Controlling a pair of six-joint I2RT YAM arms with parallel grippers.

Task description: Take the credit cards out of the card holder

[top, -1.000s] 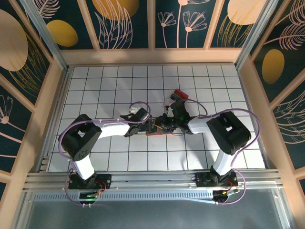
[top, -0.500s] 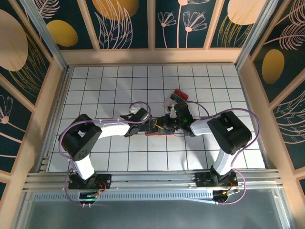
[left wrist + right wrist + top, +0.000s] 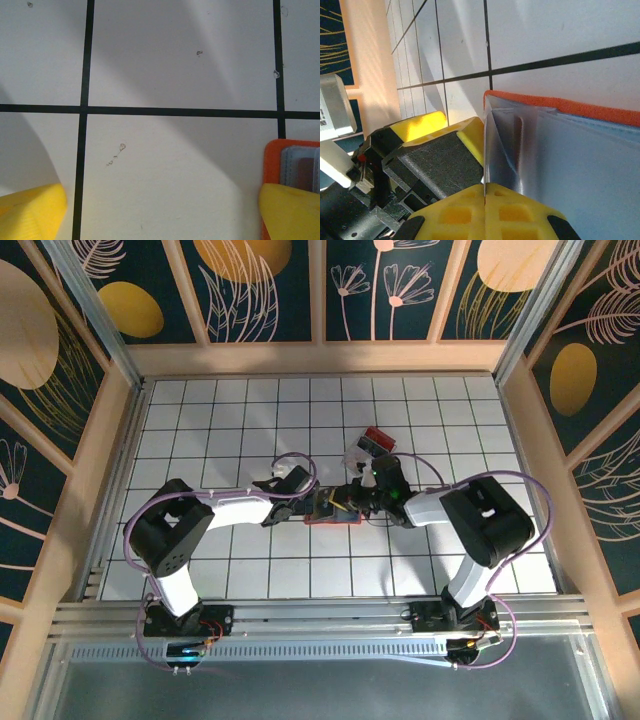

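L hand (image 3: 160, 212) spread wide, empty, finger (image 3: 292, 212) over card holder (image 3: 271, 162) corner, prob. pinning it; R hand (image 3: 485, 192) pinching grey edge (image 3: 486, 140), card/pocket unclear.

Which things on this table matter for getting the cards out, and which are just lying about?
For the job: card holder; right gripper, shut at its blue-grey inside; left gripper, open at its edge.
Lying about: clear box with red and black contents.
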